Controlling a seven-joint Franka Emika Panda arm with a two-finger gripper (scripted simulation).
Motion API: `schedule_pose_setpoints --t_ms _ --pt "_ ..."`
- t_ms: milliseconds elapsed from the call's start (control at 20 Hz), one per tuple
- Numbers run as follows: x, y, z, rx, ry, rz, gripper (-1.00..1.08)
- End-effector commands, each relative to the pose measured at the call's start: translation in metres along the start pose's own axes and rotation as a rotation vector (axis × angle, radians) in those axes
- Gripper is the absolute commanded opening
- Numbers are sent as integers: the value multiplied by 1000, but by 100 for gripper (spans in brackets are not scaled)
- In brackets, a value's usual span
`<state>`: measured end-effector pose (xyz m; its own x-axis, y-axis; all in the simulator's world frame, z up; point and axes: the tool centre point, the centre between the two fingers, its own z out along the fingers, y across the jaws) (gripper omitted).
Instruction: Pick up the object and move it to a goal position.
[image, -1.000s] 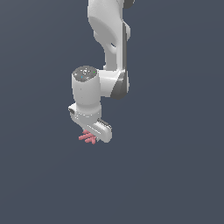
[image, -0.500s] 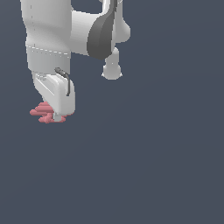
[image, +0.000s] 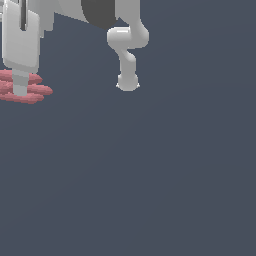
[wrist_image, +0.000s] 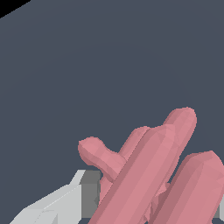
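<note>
One gripper (image: 20, 90) clasps the pink-red object (image: 31, 91).

arms: 1 | claw (image: 20, 90): 1 | pink rod cluster (image: 31, 91): 1

White gripper (image: 20, 90) running off exterior view's top and left edges; only one finger showing, second hidden. Pink-red cluster of crossed rods (image: 30, 91) partly sitting behind that finger, left end cropped. Wrist view cutting rods (wrist_image: 148, 175) at bottom edge.
</note>
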<state>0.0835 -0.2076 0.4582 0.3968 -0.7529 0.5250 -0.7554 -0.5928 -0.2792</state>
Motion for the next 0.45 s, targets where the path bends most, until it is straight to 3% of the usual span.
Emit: schedule_pose_setpoints --t_ms 0,400 --pt "7 1 -9 2 16 12 -100" --pt "5 0 -8 1 14 8 -100"
